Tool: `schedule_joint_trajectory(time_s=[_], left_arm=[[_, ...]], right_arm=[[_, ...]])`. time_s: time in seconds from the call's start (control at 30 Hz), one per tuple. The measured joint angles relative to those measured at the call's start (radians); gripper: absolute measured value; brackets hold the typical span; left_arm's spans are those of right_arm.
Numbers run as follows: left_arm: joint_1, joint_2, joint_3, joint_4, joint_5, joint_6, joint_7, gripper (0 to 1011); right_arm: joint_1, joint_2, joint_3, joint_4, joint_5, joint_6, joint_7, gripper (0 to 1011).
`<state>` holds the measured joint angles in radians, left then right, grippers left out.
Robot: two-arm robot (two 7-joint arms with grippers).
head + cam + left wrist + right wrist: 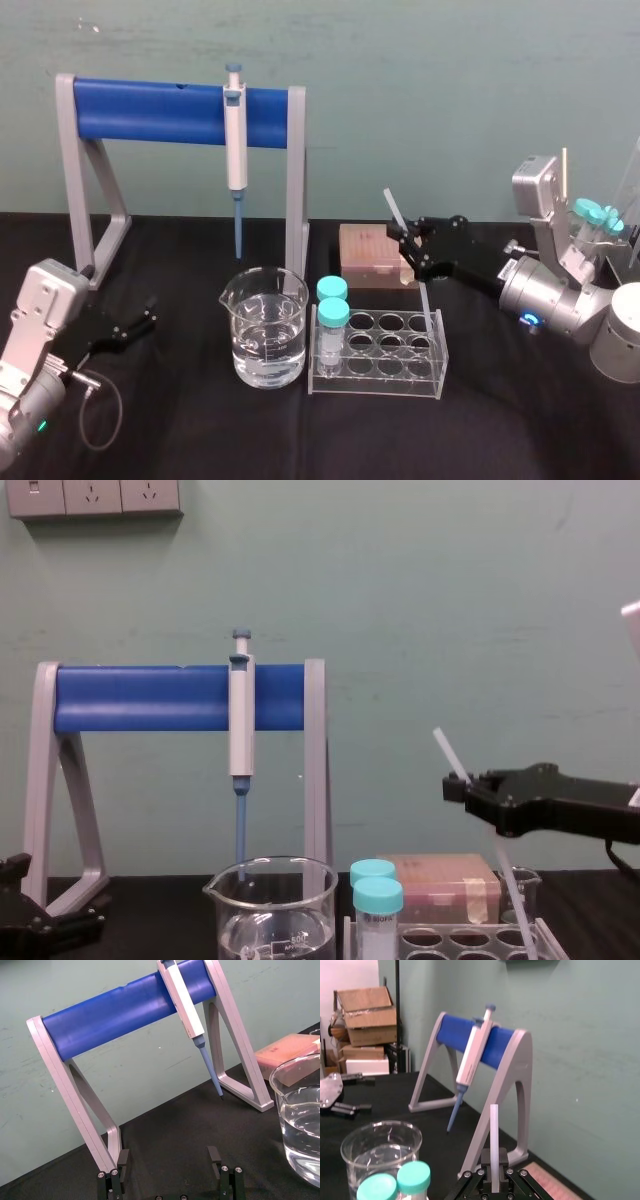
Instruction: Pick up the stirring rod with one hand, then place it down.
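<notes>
Left claw [143, 318] rests idle, near left on the surface [200, 440], fingers apart. Right claw [412, 250] is clamped on the stirring rod [394, 213], tilted above the test tube rack [372, 383]. Pick-up looks done; set-down pending.

— Inspector, any legible text, numbers or brands?
— None confirmed. The beaker [300, 900] bears faint white graduation print on its wall in the chest view; the characters cannot be read.
— Other labels or signs?
— Nothing readable.
</notes>
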<state>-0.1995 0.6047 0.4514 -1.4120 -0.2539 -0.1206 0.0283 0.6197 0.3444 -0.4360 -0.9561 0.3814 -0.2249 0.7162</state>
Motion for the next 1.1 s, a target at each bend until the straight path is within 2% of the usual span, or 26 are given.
schedule_joint_trajectory(time_s=[0.5,0.67,0.93,1.1], left_arm=[[0.0,0.0,0.0,0.0,0.0,0.0,0.0,1000],[0.0,0.0,0.0,0.0,0.0,0.0,0.0,1000],[0.0,0.0,0.0,0.0,0.0,0.0,0.0,1000],[0.0,0.0,0.0,0.0,0.0,0.0,0.0,1000]], right_arm=[[-0.013,0.015,0.036,-0.097,0.038,-0.024,-0.013,79],[-0.024,0.022,0.042,-0.126,0.042,-0.047,-0.018,79],[-0.077,0.026,0.07,-0.168,0.04,-0.148,-0.041,79],[-0.127,0.019,0.099,-0.203,0.044,-0.186,-0.076,79]])
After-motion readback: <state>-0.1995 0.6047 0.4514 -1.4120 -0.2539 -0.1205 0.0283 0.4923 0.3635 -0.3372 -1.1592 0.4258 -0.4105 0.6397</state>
